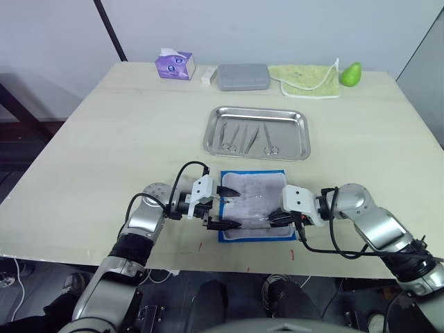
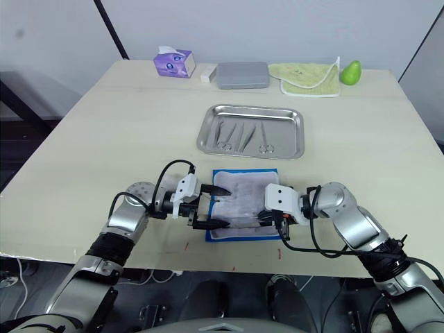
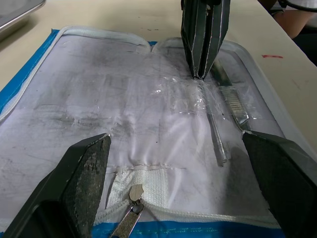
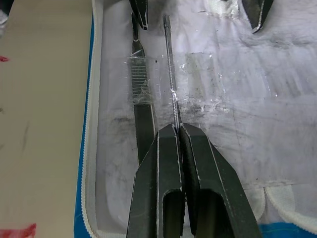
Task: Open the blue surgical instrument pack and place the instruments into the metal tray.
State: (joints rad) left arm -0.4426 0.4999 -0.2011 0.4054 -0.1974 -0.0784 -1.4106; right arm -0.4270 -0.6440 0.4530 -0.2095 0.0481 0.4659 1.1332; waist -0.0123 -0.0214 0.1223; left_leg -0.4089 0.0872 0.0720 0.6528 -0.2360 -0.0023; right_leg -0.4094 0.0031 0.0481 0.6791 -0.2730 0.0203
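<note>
Blue surgical instrument pack point(image 1: 255, 203) lies unfolded; left gripper point(image 1: 220, 211) spread wide — right gripper point(image 4: 177, 130) pinches 1 thin probe point(image 4: 171, 79).

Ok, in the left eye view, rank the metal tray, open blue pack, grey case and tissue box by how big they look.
1. Metal tray, the largest.
2. Blue pack, a bit smaller, though it lies nearer the camera and the grippers cover part of it.
3. Grey case.
4. Tissue box, the smallest; it and the case sit farthest back.
</note>
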